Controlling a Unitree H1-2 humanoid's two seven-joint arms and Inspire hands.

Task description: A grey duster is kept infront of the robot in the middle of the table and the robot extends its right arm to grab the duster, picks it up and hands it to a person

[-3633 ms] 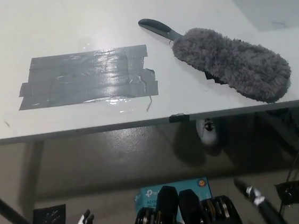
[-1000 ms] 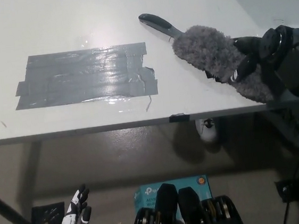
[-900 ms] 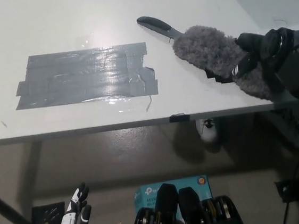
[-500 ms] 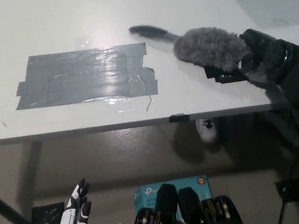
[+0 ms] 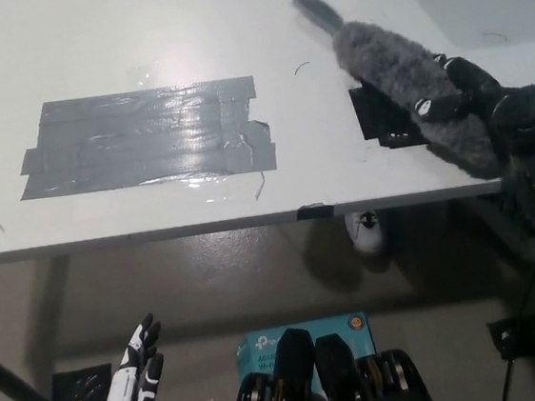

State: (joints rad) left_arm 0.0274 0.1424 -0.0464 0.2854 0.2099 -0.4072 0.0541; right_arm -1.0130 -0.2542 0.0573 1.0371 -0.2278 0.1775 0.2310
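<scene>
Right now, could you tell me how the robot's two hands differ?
The right hand is black, up at the table's right edge, shut on the grey duster. The left hand is white, hangs low below the table, open and holding nothing.

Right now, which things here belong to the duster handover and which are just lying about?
Part of the job:
grey duster
right robot hand, closed on the duster

Just lying about:
grey tape patch
black tape marks
blue box on the floor
left robot hand, resting low

lab/workshop | white table (image 5: 136, 42) patched with grey tape (image 5: 146, 137); bare concrete floor (image 5: 209, 283)
</scene>
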